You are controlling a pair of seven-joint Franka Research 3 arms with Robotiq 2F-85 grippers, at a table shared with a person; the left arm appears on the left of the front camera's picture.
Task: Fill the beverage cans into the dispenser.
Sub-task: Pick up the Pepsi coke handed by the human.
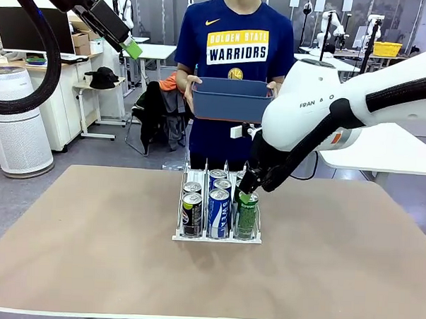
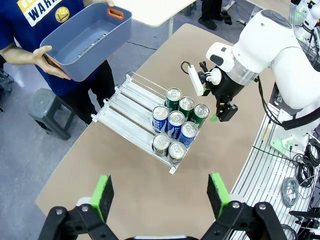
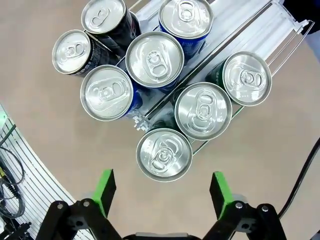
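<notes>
I count 8 beverage cans [image 2: 175,125] in the dispenser [image 2: 125,107] mid-table; with the right gripper [image 3: 161,192] wide open and empty just above the front green can [image 3: 164,154] and the left gripper [image 2: 160,194] likewise empty aloft, filling looks done, so I'd retract straight up.

Grey floor [image 1: 93,151]; white air purifier [image 1: 17,119] left; dark monitor [image 1: 24,28]; clothes-draped chair [image 1: 158,115]; white table [image 1: 383,149] right.

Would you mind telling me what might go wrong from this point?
The open right gripper hangs just above the front green can; a sideways retreat might clip and tip it. That can stands at the front end of the dispenser, so a nudge may push it onto the table.
</notes>
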